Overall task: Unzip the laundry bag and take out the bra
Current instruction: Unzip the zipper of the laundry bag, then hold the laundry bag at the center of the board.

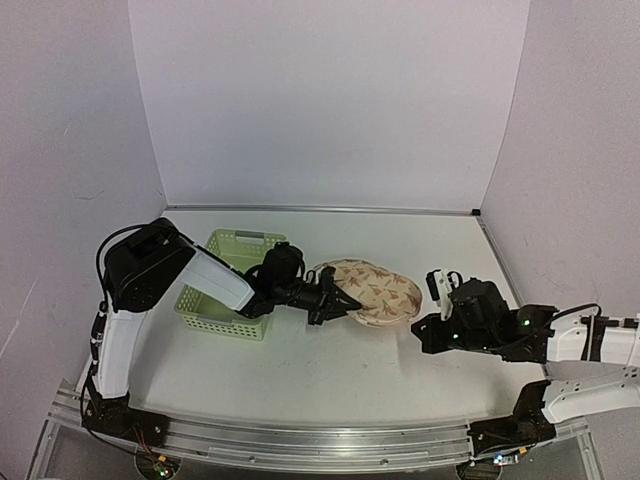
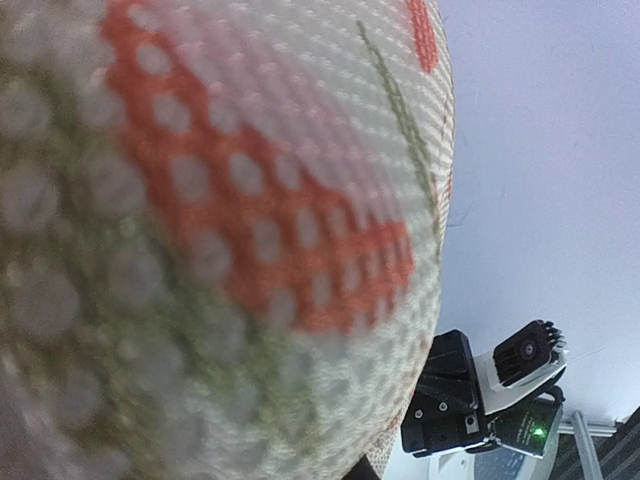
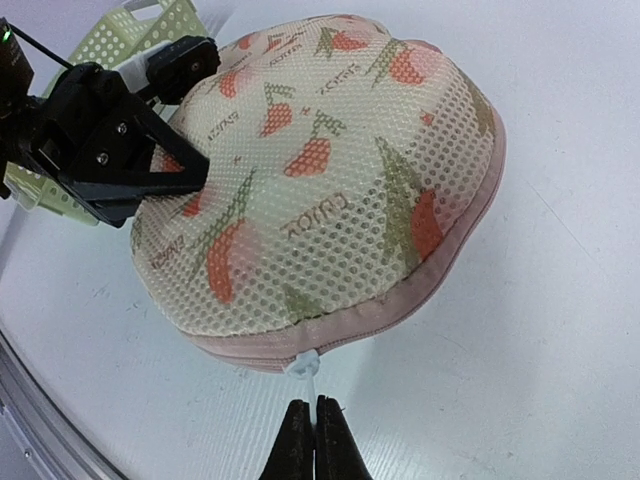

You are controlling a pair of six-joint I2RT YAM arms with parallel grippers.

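White counter [image 1: 300, 370] bears the laundry bag [image 3: 330, 170], probably soft and light, closed left claw [image 3: 203, 168] at its end; the closed right claw [image 3: 313, 420] holds the zip pull [image 3: 304, 362].

On my left wrist view the laundry bag [image 2: 200, 250] fills most of the frame, so close that its mesh is a blur, and I see none of that gripper's own fingers. On the right wrist view the left gripper [image 3: 198, 175] meets the bag at centre left; I cannot tell whether its tips pinch fabric. The basket [image 3: 150, 30] is cut off at upper left, and the right gripper [image 3: 312, 412] by the bottom edge.
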